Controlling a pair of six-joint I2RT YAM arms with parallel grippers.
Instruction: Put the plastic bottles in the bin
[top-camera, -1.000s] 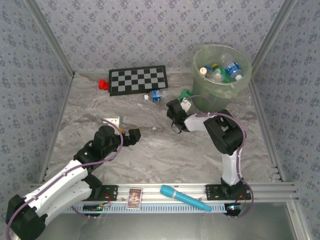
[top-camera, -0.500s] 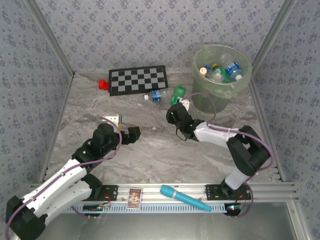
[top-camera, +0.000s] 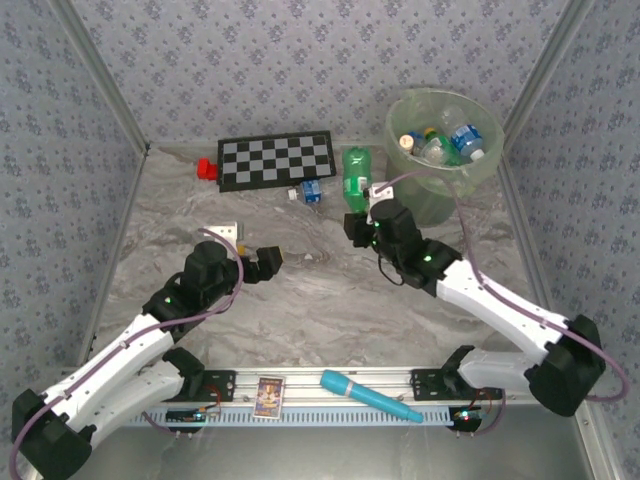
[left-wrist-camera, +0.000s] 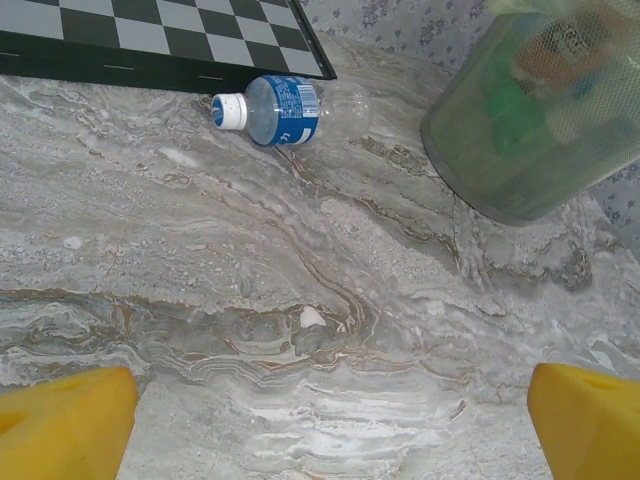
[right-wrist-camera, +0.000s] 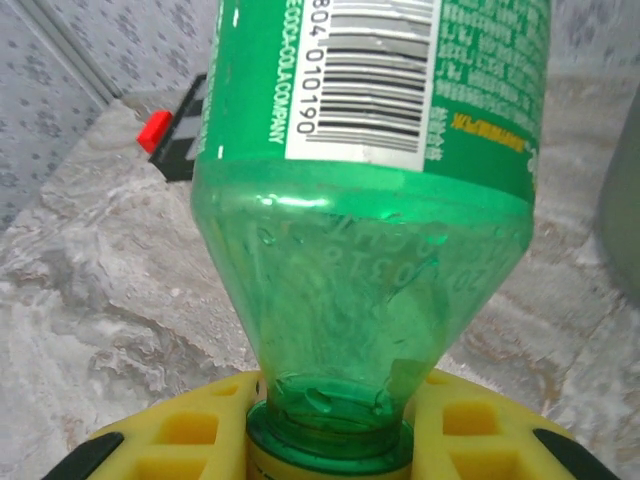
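Note:
My right gripper (top-camera: 363, 214) (right-wrist-camera: 330, 445) is shut on the neck of a green plastic bottle (top-camera: 354, 176) (right-wrist-camera: 372, 240). The bottle hangs in the air just left of the bin (top-camera: 478, 172), its body pointing away from the gripper. The bin, a pale green bucket (left-wrist-camera: 520, 190), holds several bottles (top-camera: 440, 141). A clear bottle with a blue label and white cap (top-camera: 309, 190) (left-wrist-camera: 281, 104) lies on the table by the checkerboard's front edge. My left gripper (top-camera: 266, 259) (left-wrist-camera: 330, 430) stands open over bare table, well short of that clear bottle, with its yellow fingertips (left-wrist-camera: 66, 420) wide apart.
A black-and-grey checkerboard (top-camera: 277, 160) (left-wrist-camera: 150, 30) lies at the back with a small red block (top-camera: 207, 169) (right-wrist-camera: 155, 127) at its left end. A turquoise tube (top-camera: 370, 396) and a small card (top-camera: 268, 396) rest on the front rail. Patterned walls close three sides.
The right arm has drawn its elbow back and carried the green bottle up off the table, beside the bin. The left arm has barely moved.

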